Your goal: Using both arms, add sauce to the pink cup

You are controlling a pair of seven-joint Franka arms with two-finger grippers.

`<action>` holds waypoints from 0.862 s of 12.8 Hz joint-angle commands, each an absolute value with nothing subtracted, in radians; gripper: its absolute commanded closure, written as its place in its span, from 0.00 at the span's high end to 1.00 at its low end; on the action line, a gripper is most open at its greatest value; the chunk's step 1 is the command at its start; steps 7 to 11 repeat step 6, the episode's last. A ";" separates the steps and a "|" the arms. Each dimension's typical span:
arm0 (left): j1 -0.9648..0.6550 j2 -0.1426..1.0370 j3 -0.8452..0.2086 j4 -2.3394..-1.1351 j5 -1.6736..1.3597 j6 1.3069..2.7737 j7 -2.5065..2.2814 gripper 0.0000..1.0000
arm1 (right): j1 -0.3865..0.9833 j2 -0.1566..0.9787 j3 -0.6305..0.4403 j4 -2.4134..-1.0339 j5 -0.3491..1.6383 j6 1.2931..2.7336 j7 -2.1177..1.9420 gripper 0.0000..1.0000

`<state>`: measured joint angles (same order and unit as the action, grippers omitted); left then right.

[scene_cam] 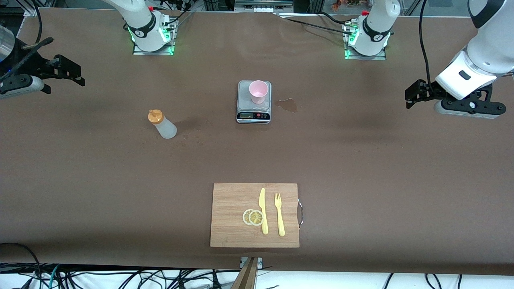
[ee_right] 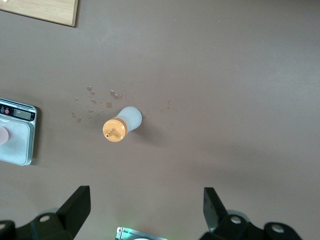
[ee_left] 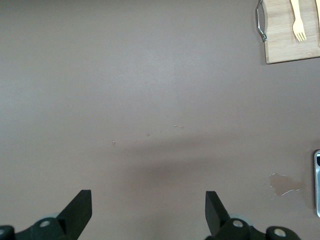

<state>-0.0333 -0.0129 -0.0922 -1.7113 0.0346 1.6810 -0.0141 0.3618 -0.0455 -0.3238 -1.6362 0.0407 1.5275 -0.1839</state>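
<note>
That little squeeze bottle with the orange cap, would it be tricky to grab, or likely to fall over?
The bottle stands upright alone on the table and looks narrow for its height, so a sideways nudge could probably tip it. Its translucent plastic wall suggests it is soft, likely to give under a squeeze. It looks light, and droplets on the table beside it hint it may be slippery.

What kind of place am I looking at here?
Probably a robotics lab set up as a mock kitchen: two arms bolted to a brown table, a pink cup on a digital scale, a sauce bottle, and a cutting board with plastic cutlery, cables underneath.
</note>
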 commanded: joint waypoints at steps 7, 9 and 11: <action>-0.035 0.002 -0.091 -1.683 0.023 1.661 0.008 1.00 | 0.388 -0.041 -0.319 -1.598 -0.015 1.513 -0.158 1.00; -0.035 0.002 -0.091 -1.683 0.023 1.661 0.008 1.00 | 0.388 -0.041 -0.319 -1.598 -0.015 1.513 -0.158 1.00; -0.035 0.002 -0.091 -1.683 0.023 1.661 0.008 1.00 | 0.388 -0.041 -0.319 -1.598 -0.015 1.513 -0.158 1.00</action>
